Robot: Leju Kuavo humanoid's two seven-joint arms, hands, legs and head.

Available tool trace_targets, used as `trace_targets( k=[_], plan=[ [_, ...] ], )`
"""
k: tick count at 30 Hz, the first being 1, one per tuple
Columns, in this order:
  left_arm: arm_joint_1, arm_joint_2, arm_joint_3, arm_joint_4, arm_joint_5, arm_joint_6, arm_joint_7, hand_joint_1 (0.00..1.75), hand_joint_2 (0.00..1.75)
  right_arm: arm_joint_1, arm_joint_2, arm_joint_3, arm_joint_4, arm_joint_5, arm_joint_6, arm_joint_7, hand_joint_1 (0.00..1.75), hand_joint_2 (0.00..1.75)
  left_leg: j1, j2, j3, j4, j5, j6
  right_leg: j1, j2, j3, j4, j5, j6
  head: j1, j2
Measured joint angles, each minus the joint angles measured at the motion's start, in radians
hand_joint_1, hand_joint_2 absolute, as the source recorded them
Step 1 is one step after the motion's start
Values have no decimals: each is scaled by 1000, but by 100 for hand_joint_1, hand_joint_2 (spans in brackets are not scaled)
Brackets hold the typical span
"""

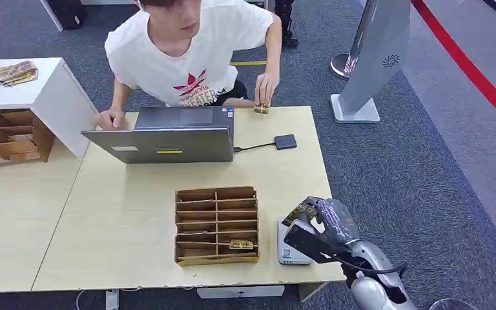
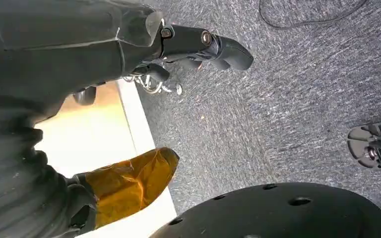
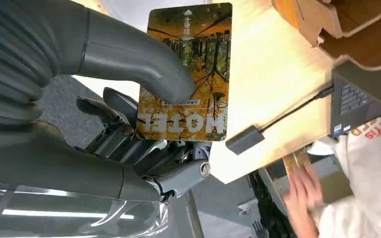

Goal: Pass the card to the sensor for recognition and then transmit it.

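Right hand (image 1: 323, 223) pinches the hotel card (image 3: 186, 74) flat between thumb and fingers, face outward, hovering just over the grey sensor (image 1: 290, 248) at the table's (image 1: 123, 219) near edge, presumably so the reader can catch it. Left hand (image 2: 178, 49) hangs beside the table, fingers loosely apart, holding nothing. The person's hand (image 1: 265, 87) waits across the table by the laptop (image 1: 168, 139) (likely the receiver).

Rig body check: silver arms, grey-covered hands.

I see the right arm (image 1: 373, 279) as silver, rounded segments with a thin black cable looped beside it. My right hand (image 1: 321, 227) has a grey ribbed cover, a thick grey thumb, dark metal fingers with a round screw, and clear film wrapping. My left hand (image 2: 129, 54) has dark fingers, silver screws, and an amber-taped thumb.
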Motion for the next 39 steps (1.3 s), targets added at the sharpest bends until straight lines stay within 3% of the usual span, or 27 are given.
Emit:
trace_targets(
  k=[24,39],
  plan=[
    [0,0,0,0,0,0,-2,0,175,-85,2,84,216,10,63,51,175,175,0,0,0,0,0,0,0,0,0,0,0,0,0,0],
    [0,0,0,0,0,-2,-2,0,175,-110,2,106,281,14,64,63,175,175,0,0,1,0,0,0,0,0,1,0,0,0,0,0]
  ],
)
